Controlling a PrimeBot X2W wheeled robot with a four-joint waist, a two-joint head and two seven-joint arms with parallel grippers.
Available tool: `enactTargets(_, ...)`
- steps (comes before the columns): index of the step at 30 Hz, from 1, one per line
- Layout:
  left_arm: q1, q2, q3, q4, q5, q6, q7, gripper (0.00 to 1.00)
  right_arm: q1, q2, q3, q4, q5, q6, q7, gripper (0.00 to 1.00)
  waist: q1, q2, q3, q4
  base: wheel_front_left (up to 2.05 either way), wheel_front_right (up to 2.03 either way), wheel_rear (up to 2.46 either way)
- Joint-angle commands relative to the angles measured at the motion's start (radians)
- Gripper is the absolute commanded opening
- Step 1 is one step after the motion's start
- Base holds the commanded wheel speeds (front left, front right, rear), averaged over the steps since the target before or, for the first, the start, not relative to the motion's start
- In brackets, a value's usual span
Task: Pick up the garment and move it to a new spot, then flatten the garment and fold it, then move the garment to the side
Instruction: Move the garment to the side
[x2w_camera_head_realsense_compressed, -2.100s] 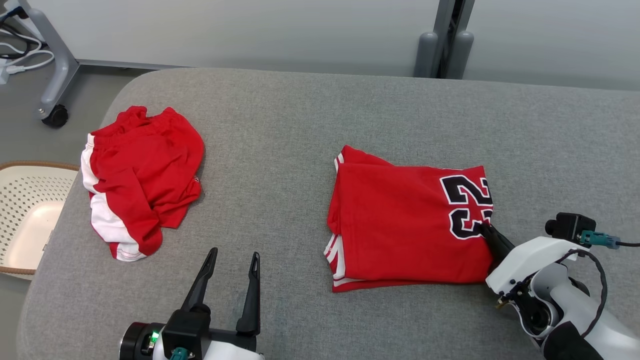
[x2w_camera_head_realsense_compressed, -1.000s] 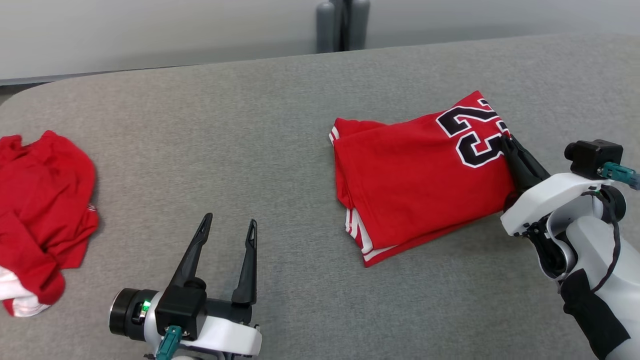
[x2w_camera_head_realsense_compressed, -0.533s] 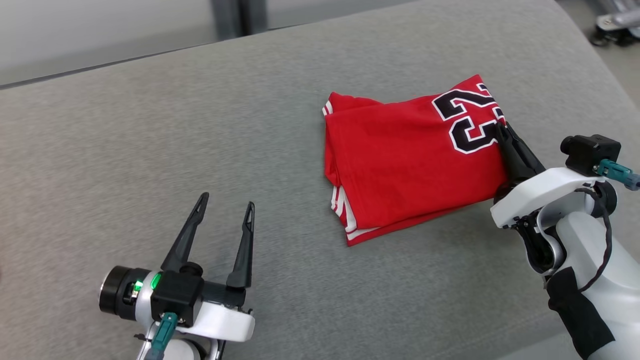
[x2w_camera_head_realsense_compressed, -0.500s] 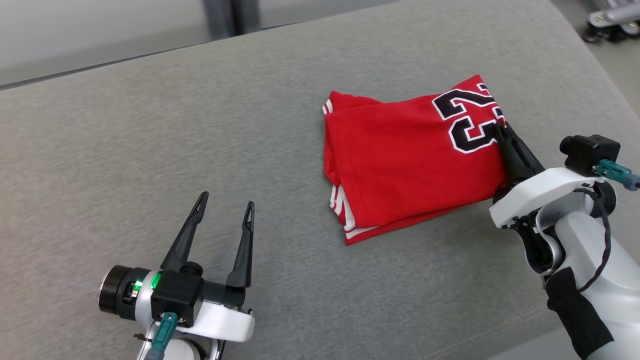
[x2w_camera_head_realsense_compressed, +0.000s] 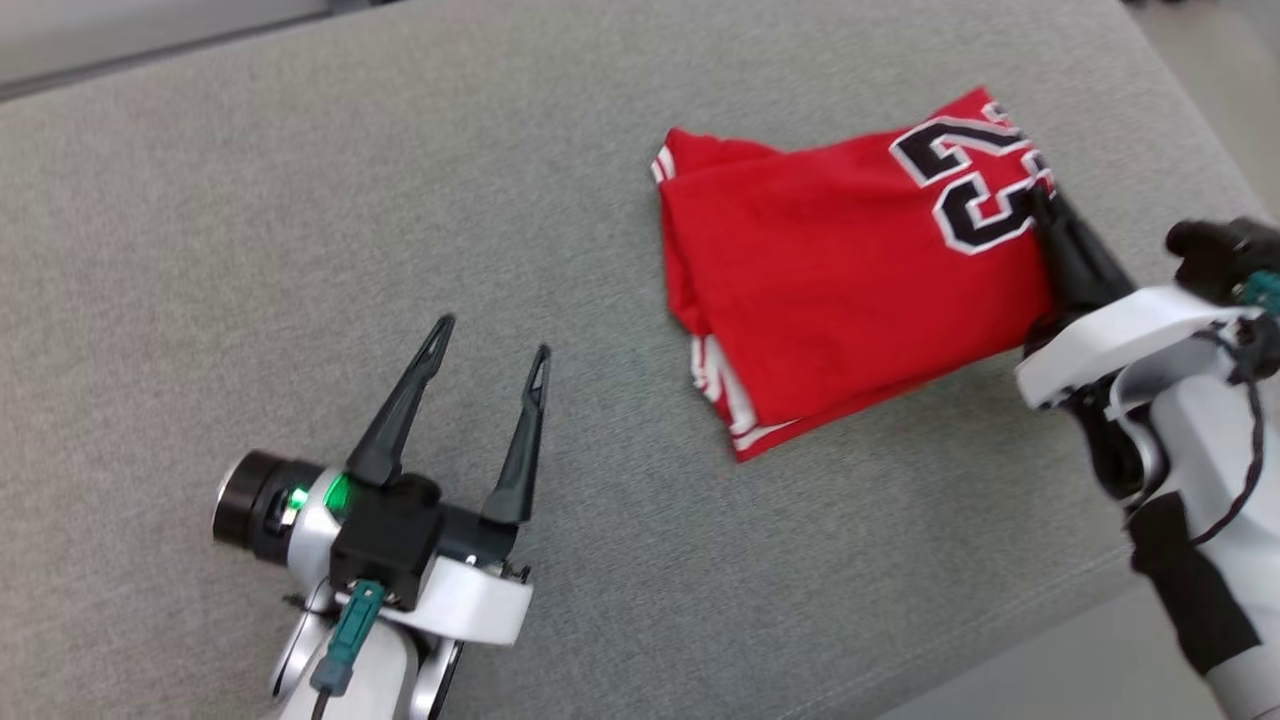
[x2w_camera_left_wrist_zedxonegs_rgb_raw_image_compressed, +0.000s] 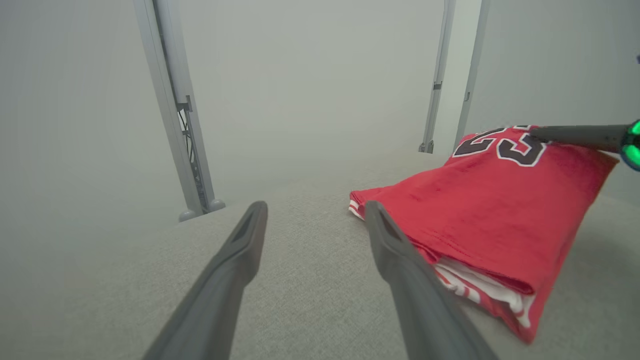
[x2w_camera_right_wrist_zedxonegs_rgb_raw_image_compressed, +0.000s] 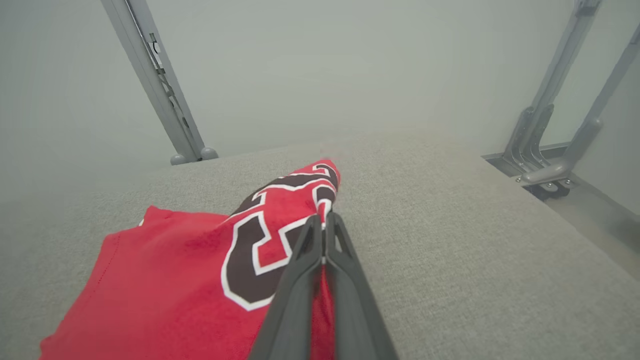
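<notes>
Two grippers in head view: left gripper (x2w_camera_head_realsense_compressed: 494, 335) at lower left, fingers spread wide and empty; right gripper (x2w_camera_head_realsense_compressed: 1045, 205) at upper right, pinched tight on the right edge of the folded red jersey (x2w_camera_head_realsense_compressed: 850, 290), beside the 23. Camera has swung right since two seconds back, and the jersey now sits nearer the right end of the grey padded table (x2w_camera_head_realsense_compressed: 300, 200), still folded, so the move-aside step looks nearly done, with release still left. Left wrist view: fingers apart on nothing, jersey (x2w_camera_left_wrist_zedxonegs_rgb_raw_image_compressed: 490, 200) at right, rising toward the right gripper. Right wrist view: fingers (x2w_camera_right_wrist_zedxonegs_rgb_raw_image_compressed: 300, 270) closed on the jersey (x2w_camera_right_wrist_zedxonegs_rgb_raw_image_compressed: 190, 270) edge, lower centre.
</notes>
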Motion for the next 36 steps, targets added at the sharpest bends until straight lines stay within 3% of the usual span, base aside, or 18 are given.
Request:
enactTargets(1, -0.032, 0.006, -0.004, -0.007, 0.010, -0.009, -0.004, 1.00, -0.020, -0.018, -0.005, -0.009, -0.016, 0.000, -0.008, 0.00, 0.0000, 0.0000, 0.039, 0.034, 0.00, 0.00, 0.00)
enactTargets(7, -0.146, -0.002, -0.062, -0.071, 0.058, -0.030, 0.021, 1.00, -0.092, -0.123, -0.049, -0.051, -0.100, 0.000, -0.008, 0.00, 0.0000, 0.0000, 0.139, 0.090, 0.00, 0.00, 0.00)
enactTargets(14, -0.261, -0.008, -0.119, -0.149, 0.118, -0.048, 0.065, 1.00, -0.157, -0.212, -0.185, -0.067, -0.198, 0.000, -0.007, 0.00, 0.0000, 0.0000, 0.241, 0.134, 0.00, 0.00, 0.00)
enactTargets(27, -0.307, 0.010, -0.146, -0.261, 0.144, -0.058, 0.125, 1.00, -0.217, -0.240, -0.572, -0.019, -0.464, 0.000, -0.007, 0.00, 0.0000, 0.0000, 0.324, 0.154, 0.00, 0.00, 0.00)
enactTargets(36, -0.313, 0.012, -0.166, -0.268, 0.139, -0.062, 0.131, 1.00, -0.224, -0.239, -0.705, -0.012, -0.692, 0.000, -0.007, 0.00, 0.0000, 0.0000, 0.332, 0.176, 0.00, 0.00, 0.00)
